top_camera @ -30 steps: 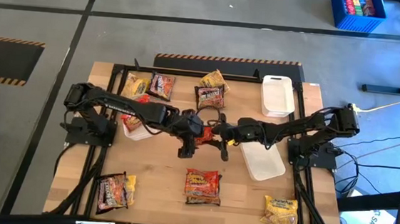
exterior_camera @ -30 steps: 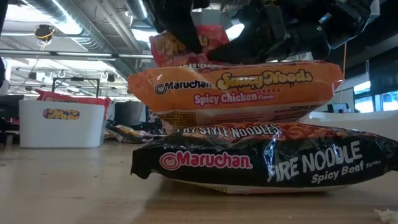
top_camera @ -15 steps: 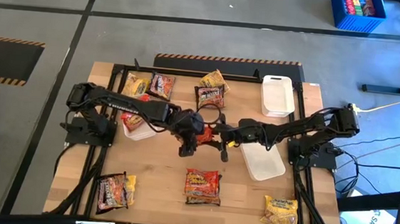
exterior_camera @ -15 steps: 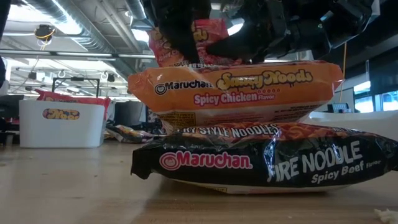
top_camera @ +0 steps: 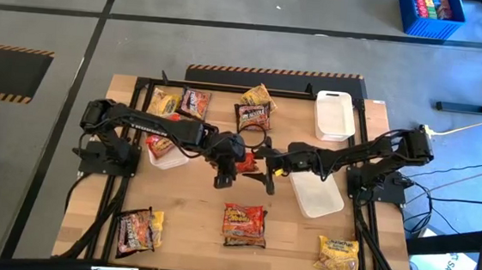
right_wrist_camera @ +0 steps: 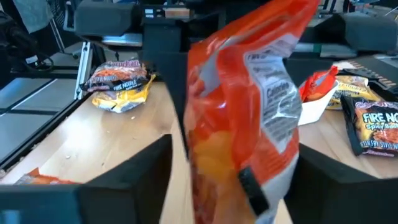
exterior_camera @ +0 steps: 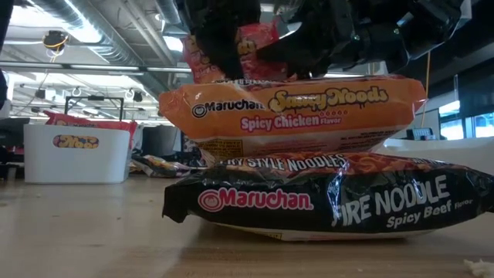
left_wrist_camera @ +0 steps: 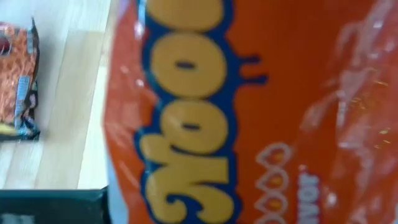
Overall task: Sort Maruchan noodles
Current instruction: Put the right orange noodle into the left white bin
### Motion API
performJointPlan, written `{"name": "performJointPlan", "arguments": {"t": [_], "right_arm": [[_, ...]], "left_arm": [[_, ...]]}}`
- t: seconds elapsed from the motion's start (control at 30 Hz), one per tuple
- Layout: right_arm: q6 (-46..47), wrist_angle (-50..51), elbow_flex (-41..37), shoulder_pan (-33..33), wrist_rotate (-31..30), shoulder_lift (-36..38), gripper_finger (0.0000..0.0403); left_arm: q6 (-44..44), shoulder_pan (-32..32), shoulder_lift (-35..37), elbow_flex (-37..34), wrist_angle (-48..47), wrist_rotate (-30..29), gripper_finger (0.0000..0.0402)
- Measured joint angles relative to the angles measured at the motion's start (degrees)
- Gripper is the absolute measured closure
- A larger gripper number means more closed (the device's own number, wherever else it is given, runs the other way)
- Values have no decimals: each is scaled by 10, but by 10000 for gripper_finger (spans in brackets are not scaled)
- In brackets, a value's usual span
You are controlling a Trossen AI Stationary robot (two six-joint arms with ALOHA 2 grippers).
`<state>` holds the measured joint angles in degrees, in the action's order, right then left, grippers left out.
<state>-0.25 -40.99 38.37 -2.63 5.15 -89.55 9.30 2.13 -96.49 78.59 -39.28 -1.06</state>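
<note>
At table centre, mid-air: orange packet (top_camera: 244, 161) between left gripper (top_camera: 229, 157) and right gripper (top_camera: 266, 165), likely a handover toward a sorting tray (top_camera: 315, 195). Right jaws parted, packet standing between them; left grip closed on it. Other packets scattered about.

1. The orange packet (exterior_camera: 292, 116) on top of the near stack, low view, reads "Maruchan", "Saucy Noods" and "Spicy Chicken Flavor".
2. The black packet (exterior_camera: 332, 202) under it reads "Maruchan", "FIRE NOODLE" and "Spicy Beef Flavor"; along its top edge runs "STYLE NOODLES", with the first word cut off.
3. A dark packet (right_wrist_camera: 375, 127) in the right wrist view reads "FIRE NO" and "Spicy Be", cut off at the edge.
4. The packet (left_wrist_camera: 249, 112) filling the left wrist view shows big yellow letters that look like "Noo".
</note>
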Motion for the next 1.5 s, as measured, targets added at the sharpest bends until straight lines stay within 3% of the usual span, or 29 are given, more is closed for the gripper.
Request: {"name": "performJointPlan", "arguments": {"t": [0.2,0.33,0.53,0.97,1.17,1.5], "right_arm": [[-1,105,0,0,0,59,113],[1,176,0,0,0,92,110],[14,201,0,0,0,83,115],[15,194,0,0,0,67,116],[15,181,-1,0,0,67,116],[14,185,-1,0,0,67,116]], "left_arm": [[16,1,39,0,-81,-13,208],[41,9,76,0,-164,-55,208],[95,22,135,-17,-261,-75,208],[173,-29,290,-228,-282,-67,207],[173,-71,301,-284,-283,-39,207],[146,-115,302,-321,-268,-42,206]]}}
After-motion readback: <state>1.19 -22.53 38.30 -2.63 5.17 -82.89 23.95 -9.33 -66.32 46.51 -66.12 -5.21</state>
